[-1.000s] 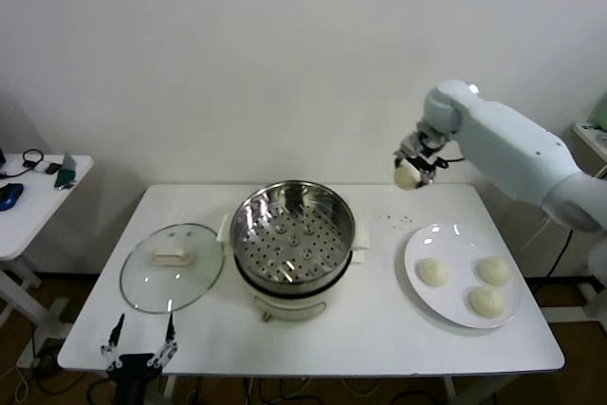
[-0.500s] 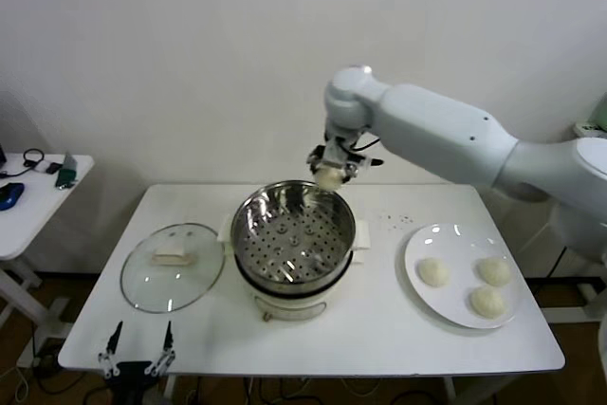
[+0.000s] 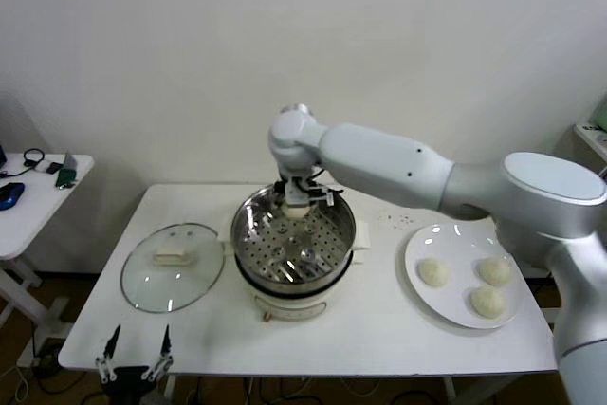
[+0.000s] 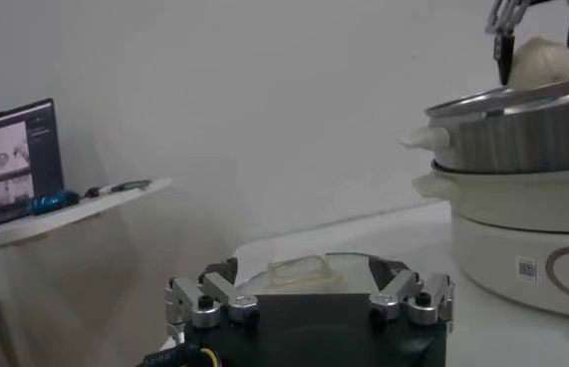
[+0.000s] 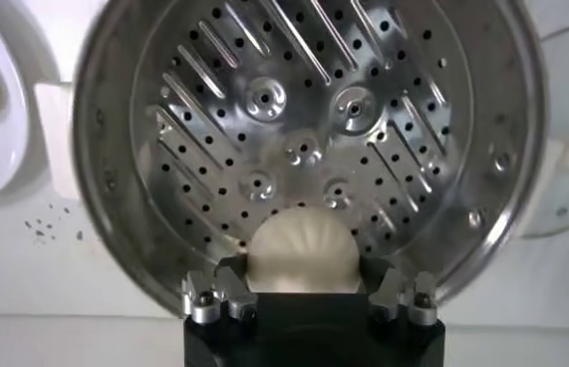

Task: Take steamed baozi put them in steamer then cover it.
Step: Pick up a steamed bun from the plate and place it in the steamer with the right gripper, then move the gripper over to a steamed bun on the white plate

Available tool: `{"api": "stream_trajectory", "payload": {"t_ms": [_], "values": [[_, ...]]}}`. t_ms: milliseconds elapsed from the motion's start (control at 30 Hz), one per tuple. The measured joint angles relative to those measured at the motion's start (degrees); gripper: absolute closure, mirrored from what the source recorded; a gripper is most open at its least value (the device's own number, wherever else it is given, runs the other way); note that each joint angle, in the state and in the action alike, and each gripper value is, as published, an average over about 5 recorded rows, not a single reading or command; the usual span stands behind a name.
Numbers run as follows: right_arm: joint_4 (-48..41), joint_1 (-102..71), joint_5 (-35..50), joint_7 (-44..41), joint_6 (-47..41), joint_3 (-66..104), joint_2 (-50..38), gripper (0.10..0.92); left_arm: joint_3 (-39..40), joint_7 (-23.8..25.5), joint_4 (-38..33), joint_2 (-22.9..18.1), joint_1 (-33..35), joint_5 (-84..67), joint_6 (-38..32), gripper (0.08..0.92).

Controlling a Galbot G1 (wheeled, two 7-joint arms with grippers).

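Note:
The steamer (image 3: 353, 234) is a shiny steel pot on a white base at the table's middle, and its perforated tray (image 5: 304, 110) is bare. My right gripper (image 3: 297, 202) hovers over the pot's far rim, shut on one steamed baozi (image 3: 296, 207). The bun (image 5: 299, 244) sits between both fingers above the tray's edge. Three more baozi (image 3: 432, 271) (image 3: 494, 270) (image 3: 487, 302) lie on the white plate (image 3: 417, 236) at the right. The glass cover (image 3: 142, 282), with its cream handle (image 3: 174, 256), lies flat left of the pot. My left gripper (image 3: 133, 356) waits open at the table's front left edge.
A white side table (image 3: 43, 198) with small devices stands to the far left, and a laptop (image 4: 10, 155) sits on it. Dark specks (image 3: 394, 222) dot the tabletop between pot and plate. The wall runs close behind the table.
My right arm has swung left from above the plate side to over the steamer's far rim and dropped lower, carrying the baozi. The left arm has not moved.

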Motion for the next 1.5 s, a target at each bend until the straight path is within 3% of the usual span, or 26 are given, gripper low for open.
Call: {"api": "stream_trajectory", "payload": {"t_ms": [233, 467, 833, 1033, 1200, 1500], "values": [[-2.82, -2.82, -3.76, 0.27, 1.00, 0.71, 1.65, 0.282, -0.31, 0.05, 0.22, 0.14, -0.05, -0.46, -0.03, 0.177], [-3.99, -3.99, -5.26, 0.16, 1.39, 0.88, 2.35, 0.207, -0.49, 0.05, 0.39, 0.16, -0.14, -0.64, -0.02, 0.177], [-1.98, -1.91, -1.55, -1.98, 1.00, 1.27, 0.43, 0.203, -0.55, 0.02, 0.19, 0.21, 0.03, -0.56, 0.09, 0.177], [0.09, 2.79, 6.60, -4.02, -1.50, -0.31, -3.40, 0.203, -0.49, 0.03, -0.11, 0.27, 0.15, -0.41, 0.19, 0.177], [0.97, 8.21, 18.67, -4.04, -6.95, -3.84, -8.19, 0.203, -0.37, 0.06, -0.52, 0.12, -0.09, -0.33, 0.41, 0.177], [5.34, 16.36, 41.03, 3.43, -22.44, -14.36, -19.53, 0.203, 0.20, -0.26, -1.20, 0.15, 0.25, 0.00, 0.57, 0.177]]}}
